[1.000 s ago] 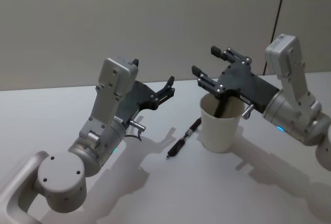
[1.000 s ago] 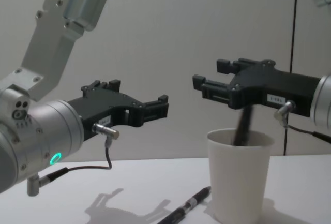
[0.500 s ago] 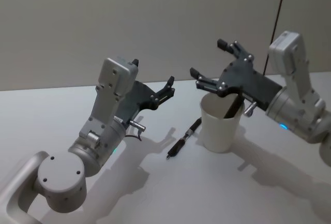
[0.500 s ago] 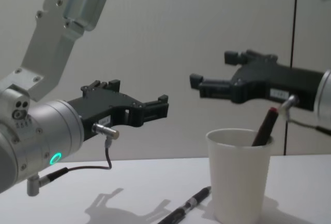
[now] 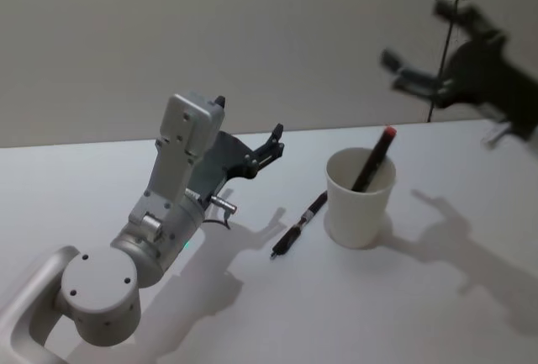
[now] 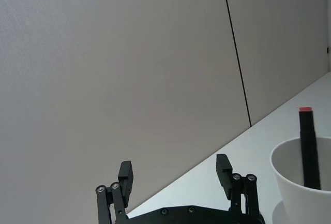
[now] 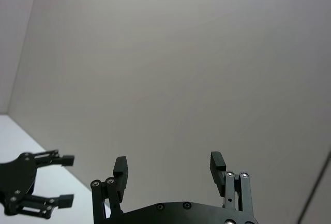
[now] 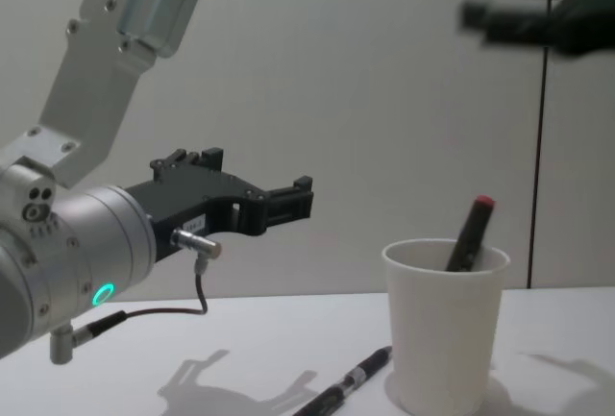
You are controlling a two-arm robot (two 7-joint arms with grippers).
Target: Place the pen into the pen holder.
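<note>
The right gripper [image 5: 418, 34], fingers spread and empty, hangs high right of the pen holder [image 5: 357, 213] (red-tipped pen [image 5: 374, 160] leaning inside); the left gripper [image 5: 249, 118], likewise spread, hovers to its left

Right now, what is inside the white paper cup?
A dark pen with a red tip leans inside the cup, its top above the rim. The cup wall hides its lower part.

Soft, even light from overhead, a touch from the left. Broad grey shadows with fuzzy edges on the white table [image 5: 252, 313], spilling right of the pen holder [image 5: 359, 200] and pooling under the left arm [image 5: 172, 179]. Wall behind dim and flat. Small green glow from that arm's ring light [image 8: 101, 293]. Right gripper [image 5: 414, 32] up high, smeared with blur.
</note>
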